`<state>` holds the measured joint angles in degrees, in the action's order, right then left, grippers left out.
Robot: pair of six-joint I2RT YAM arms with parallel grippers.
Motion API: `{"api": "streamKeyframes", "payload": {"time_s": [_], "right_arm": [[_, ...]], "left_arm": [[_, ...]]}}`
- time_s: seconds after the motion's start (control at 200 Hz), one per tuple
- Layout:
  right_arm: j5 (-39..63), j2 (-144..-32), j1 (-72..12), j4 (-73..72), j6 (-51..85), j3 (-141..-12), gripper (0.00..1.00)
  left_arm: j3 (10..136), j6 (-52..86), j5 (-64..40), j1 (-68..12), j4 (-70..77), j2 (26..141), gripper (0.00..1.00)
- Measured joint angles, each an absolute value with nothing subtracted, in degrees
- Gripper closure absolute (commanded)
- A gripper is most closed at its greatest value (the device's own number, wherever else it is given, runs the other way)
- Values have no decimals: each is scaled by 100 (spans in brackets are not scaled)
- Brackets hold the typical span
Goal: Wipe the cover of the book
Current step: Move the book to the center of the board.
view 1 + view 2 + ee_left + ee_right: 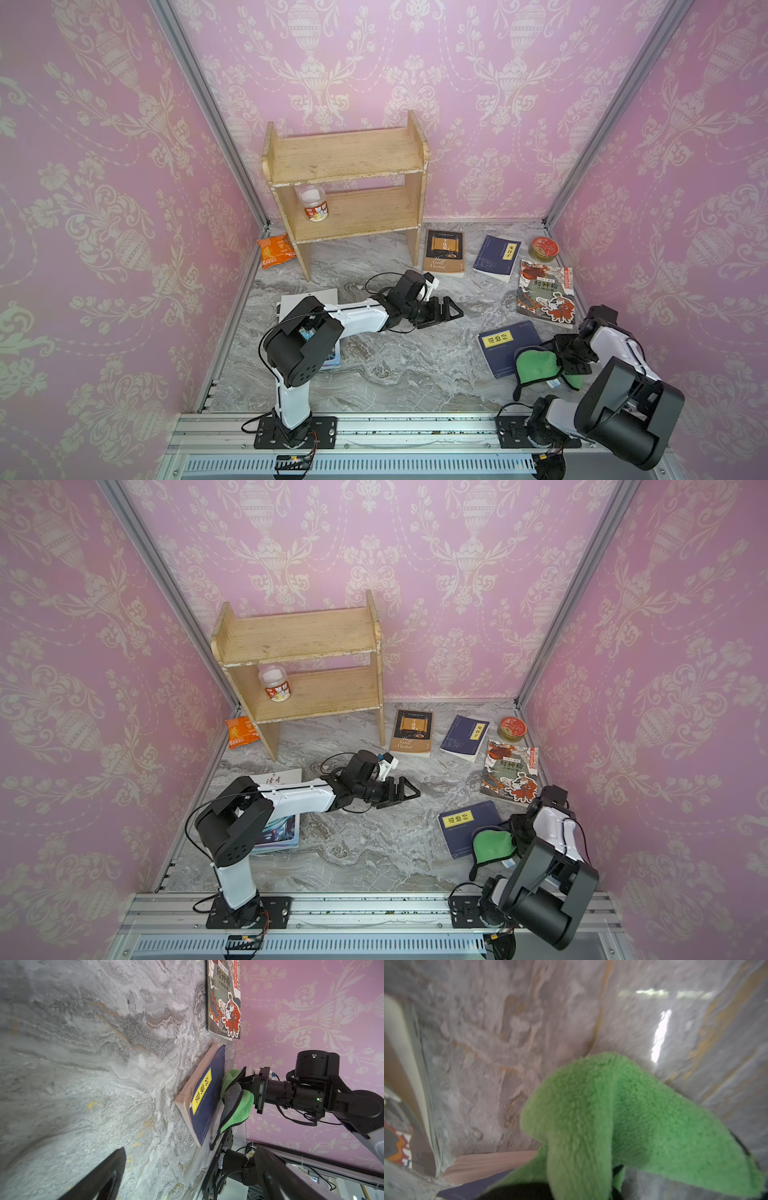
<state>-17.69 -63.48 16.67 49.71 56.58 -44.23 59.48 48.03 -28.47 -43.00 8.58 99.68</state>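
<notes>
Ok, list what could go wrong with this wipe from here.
The blue book lies loose on the table, so a push of the cloth may slide it instead of wiping. Part of the cloth hangs off the book's edge and could bunch. The picture book beyond it might get bumped.

Illustrated book (224, 999): title 封神榜, under it 人物故事. Magazine (286, 776): 读者, brush script. Navy book (212, 1103): yellow label, characters not legible.

Bright, even light; blurred right wrist view.
</notes>
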Motion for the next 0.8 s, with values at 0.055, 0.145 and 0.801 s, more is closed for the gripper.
{"api": "streamKeyframes", "payload": {"time_s": [0.055, 0.145, 0.801], "right_arm": [[-1839, -6355, 2163, 5186, 5808, -4355, 100], [-1811, -6381, 3120, 5332, 5898, -4191, 100], [-231, -8313, 6272, 4971, 5085, -4427, 100]], "left_arm": [[5975, 4858, -2893, -4305, 917, 10042, 1], [6027, 4904, -2978, -4311, 969, 10136, 1], [6029, 5011, -3295, -4333, 1120, 10213, 1]]}}
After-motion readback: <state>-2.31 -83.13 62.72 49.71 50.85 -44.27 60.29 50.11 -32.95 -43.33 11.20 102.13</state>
